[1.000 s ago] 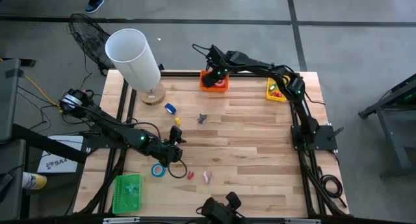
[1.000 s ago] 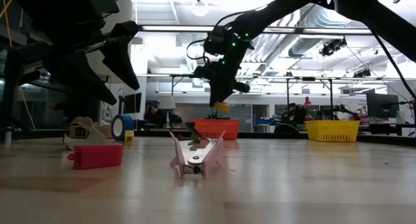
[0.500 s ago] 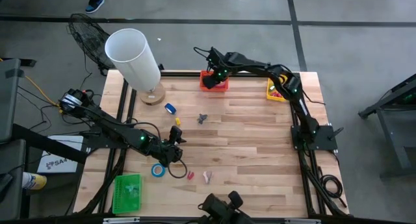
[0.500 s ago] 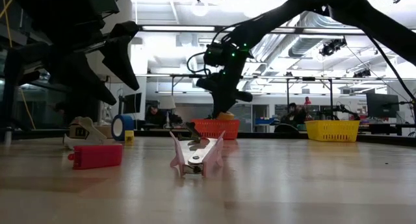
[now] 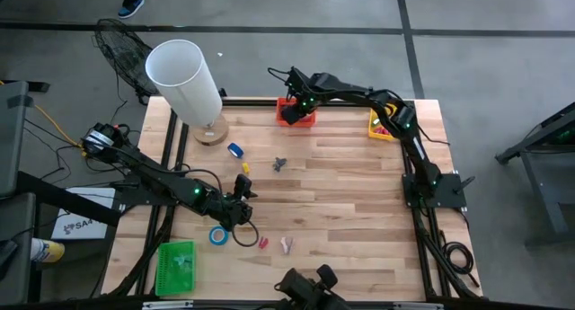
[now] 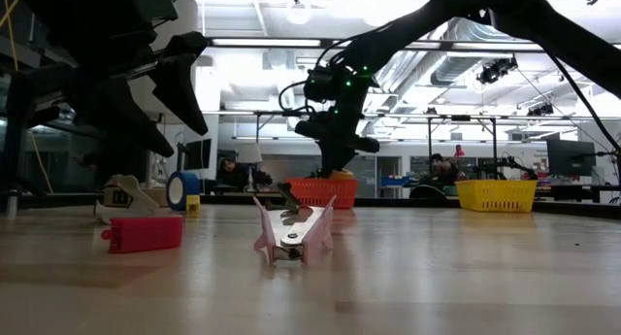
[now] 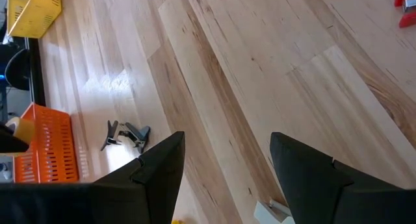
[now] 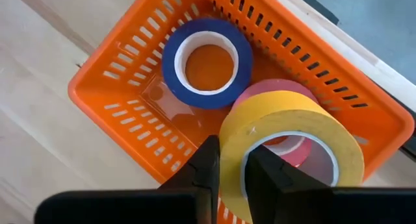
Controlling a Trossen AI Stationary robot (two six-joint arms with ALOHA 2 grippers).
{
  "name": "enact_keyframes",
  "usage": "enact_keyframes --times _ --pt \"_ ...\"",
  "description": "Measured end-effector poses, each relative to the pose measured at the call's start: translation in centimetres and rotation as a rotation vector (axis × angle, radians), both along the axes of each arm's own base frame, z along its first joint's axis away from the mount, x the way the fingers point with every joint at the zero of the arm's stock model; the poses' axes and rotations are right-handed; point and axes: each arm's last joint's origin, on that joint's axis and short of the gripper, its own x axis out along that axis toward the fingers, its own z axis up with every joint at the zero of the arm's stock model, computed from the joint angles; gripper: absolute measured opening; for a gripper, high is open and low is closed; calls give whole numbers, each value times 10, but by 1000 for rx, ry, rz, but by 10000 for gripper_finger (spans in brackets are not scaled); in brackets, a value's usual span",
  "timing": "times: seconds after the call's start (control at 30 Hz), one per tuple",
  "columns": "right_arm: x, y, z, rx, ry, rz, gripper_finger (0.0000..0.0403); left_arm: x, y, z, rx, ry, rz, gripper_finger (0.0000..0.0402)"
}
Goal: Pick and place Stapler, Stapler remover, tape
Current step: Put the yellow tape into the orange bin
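Right gripper (image 8: 227, 178) is pinching the wall of a yellow tape roll (image 8: 289, 143), hanging it right over the orange basket (image 8: 117, 94) w/ blue roll (image 8: 207, 62) & pink roll (image 8: 270, 91) already inside. Drop is basically straight down, roll tilted. Left gripper (image 7: 224, 165) spread wide, empty, far off over left-middle of table.

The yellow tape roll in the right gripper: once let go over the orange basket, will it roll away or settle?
The yellow tape roll is a stiff-looking ring, pinched through its wall by the right gripper, so it probably holds shape. Released, it likely lands on the pink roll and may tilt. The orange basket walls should stop any rolling.
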Motion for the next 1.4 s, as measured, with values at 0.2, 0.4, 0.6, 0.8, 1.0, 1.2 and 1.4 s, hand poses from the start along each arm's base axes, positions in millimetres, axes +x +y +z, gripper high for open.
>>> enact_keyframes --times 0.2,0.4,0.6,0.8,1.0,1.2,1.4 --pt "1 0 0 -4 -6 0 53 0 0 0 0 0 0 223" --pt "1 -1 1 -8 -11 0 48 0 0 0 0 0 0 223" --pt "1 0 0 -9 -10 4 62 0 0 0 0 0 0 223" --pt "1 0 0 -8 -7 6 89 0 0 0 0 0 0 223" --pt "1 0 0 -20 1 -4 108 0 0 0 0 0 0 223" --pt "-1 0 0 -36 33 -20 110 0 0 0 0 0 0 223" --pt "-4 2 -2 -24 73 -20 110 0 0 0 -1 1 -1 223"
